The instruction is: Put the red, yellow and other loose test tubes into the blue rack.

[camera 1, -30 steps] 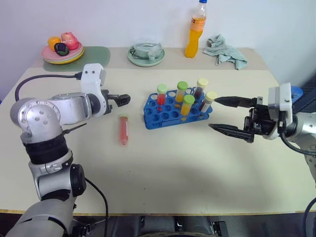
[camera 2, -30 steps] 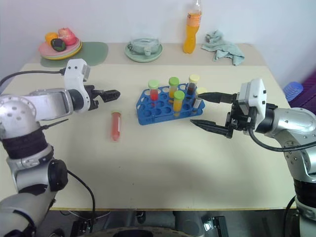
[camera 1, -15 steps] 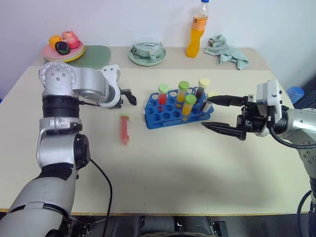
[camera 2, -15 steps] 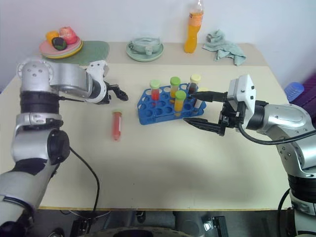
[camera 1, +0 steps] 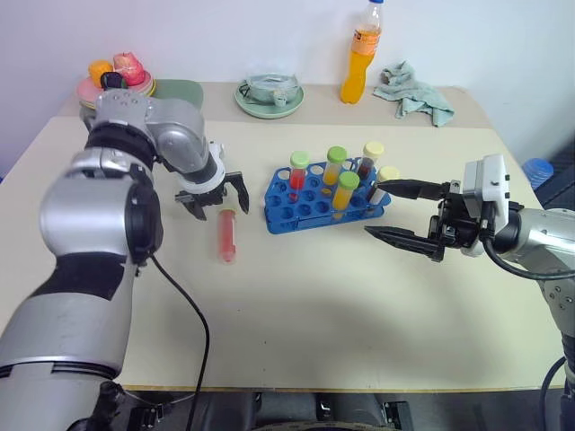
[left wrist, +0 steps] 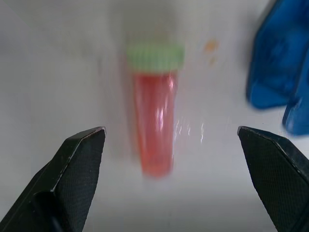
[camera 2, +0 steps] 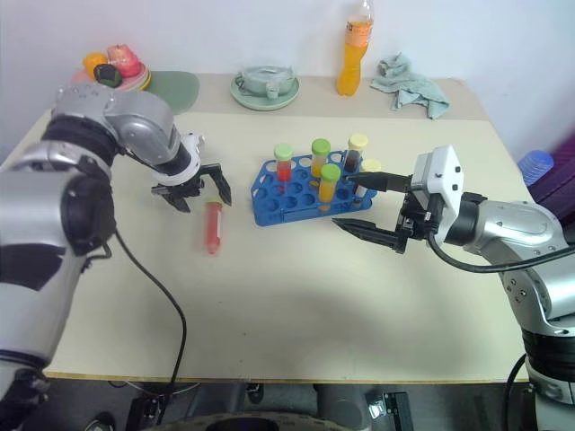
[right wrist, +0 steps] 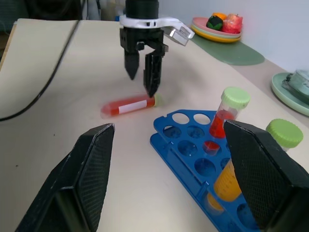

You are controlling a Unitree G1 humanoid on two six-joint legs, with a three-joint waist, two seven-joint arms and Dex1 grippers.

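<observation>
A: The cream desk (camera 1: 296, 296) fills the scene, backed by a pale wall. Along its far edge there's a plate of fruit (camera 1: 115, 85) on a green mat, a pale green dish (camera 1: 269, 95), an orange drink bottle (camera 1: 357, 56) and a crumpled teal cloth (camera 1: 411, 92).

B: The blue rack (camera 1: 322, 197) sits near the middle of the desk, with several capped tubes upright in it: one red, two orange with green caps, and darker ones with yellow caps at its right end.

A: The left hand (camera 1: 213, 194) points down over the desk, just left of the rack, black fingers spread wide with nothing in them.

B: And the red test tube (camera 1: 225, 235) lies flat on the desk right under it. In the left wrist view the tube (left wrist: 155, 130), green cap and all, sits between the two fingertips (left wrist: 79, 159), touching neither.

A: The right hand (camera 1: 397, 212) hangs level at the rack's right end, fingers apart and holding nothing, upper tip close by the yellow-capped tube (camera 1: 384, 182).
</observation>
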